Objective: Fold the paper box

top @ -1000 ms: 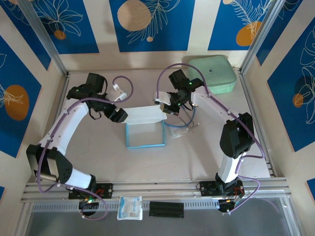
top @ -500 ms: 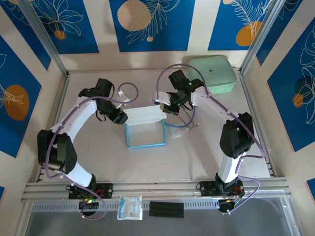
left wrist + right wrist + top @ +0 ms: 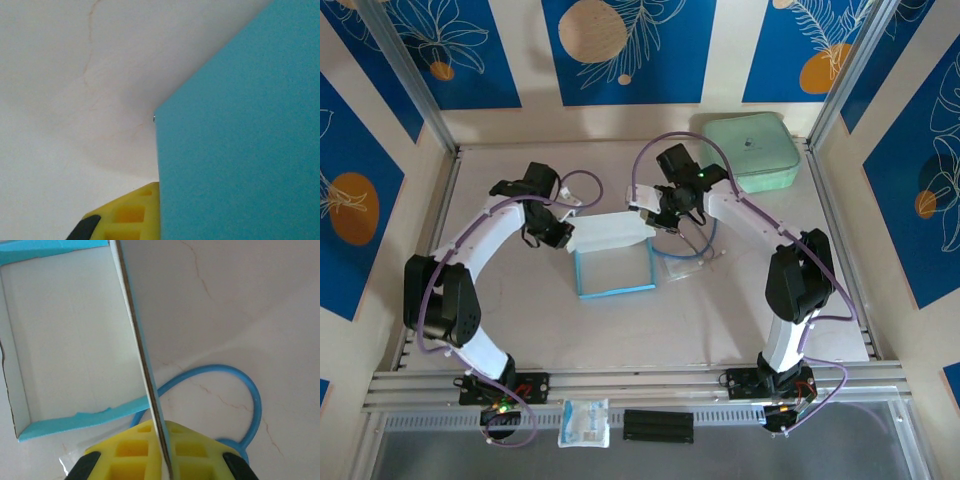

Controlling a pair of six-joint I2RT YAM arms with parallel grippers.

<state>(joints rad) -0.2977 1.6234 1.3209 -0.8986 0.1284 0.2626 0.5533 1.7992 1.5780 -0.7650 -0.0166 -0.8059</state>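
The paper box [image 3: 615, 272] lies mid-table as an open tray, grey-white inside with a light blue rim. Its lid flap [image 3: 610, 232] stands up along the far side. My left gripper [image 3: 566, 236] is shut on the flap's left end. In the left wrist view the blue card [image 3: 240, 140] sits against one yellow finger [image 3: 131, 214]; the other finger is hidden behind it. My right gripper [image 3: 656, 217] is shut on the flap's right end. In the right wrist view, the card edge [image 3: 142, 355] runs between both yellow fingers of that gripper [image 3: 163, 445], with the tray [image 3: 70, 340] to the left.
A mint-green case [image 3: 752, 150] sits at the back right corner. A blue cord loop [image 3: 240, 390] and a clear plastic packet [image 3: 688, 266] lie just right of the box. A white-and-blue packet [image 3: 585, 422] and a black block [image 3: 658, 425] rest on the near rail.
My left gripper moved down to the flap's left end and closed on it, its elbow swinging inward. My right gripper kept its hold and shifted slightly left.
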